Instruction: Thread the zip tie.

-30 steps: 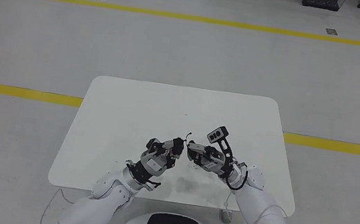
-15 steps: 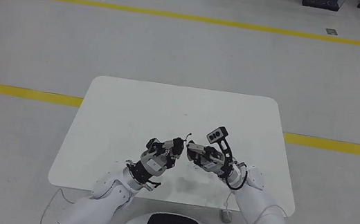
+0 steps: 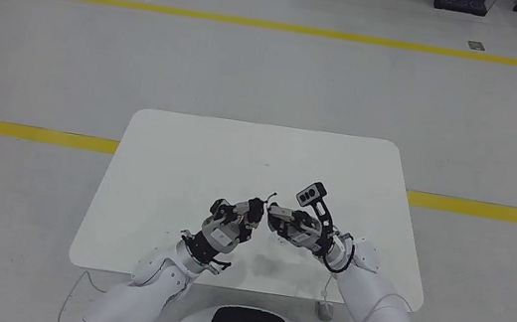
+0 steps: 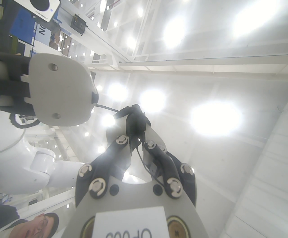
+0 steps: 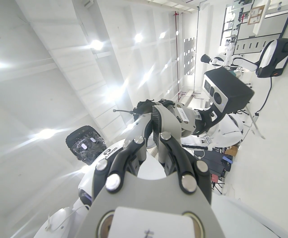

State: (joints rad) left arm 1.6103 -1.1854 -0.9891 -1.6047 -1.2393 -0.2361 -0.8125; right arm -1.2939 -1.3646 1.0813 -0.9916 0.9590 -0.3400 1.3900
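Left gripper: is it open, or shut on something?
Shut. On the left gripper the black fingertips pinch the thin black zip tie, whose strap trails down between them.

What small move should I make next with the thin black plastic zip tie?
Probably ease the right gripper a touch closer to the left gripper, keeping both raised over the white table. The two nearly meet, both look shut, and the left one pinches the thin black plastic zip tie, whose short end sticks out free; no threading is visible.
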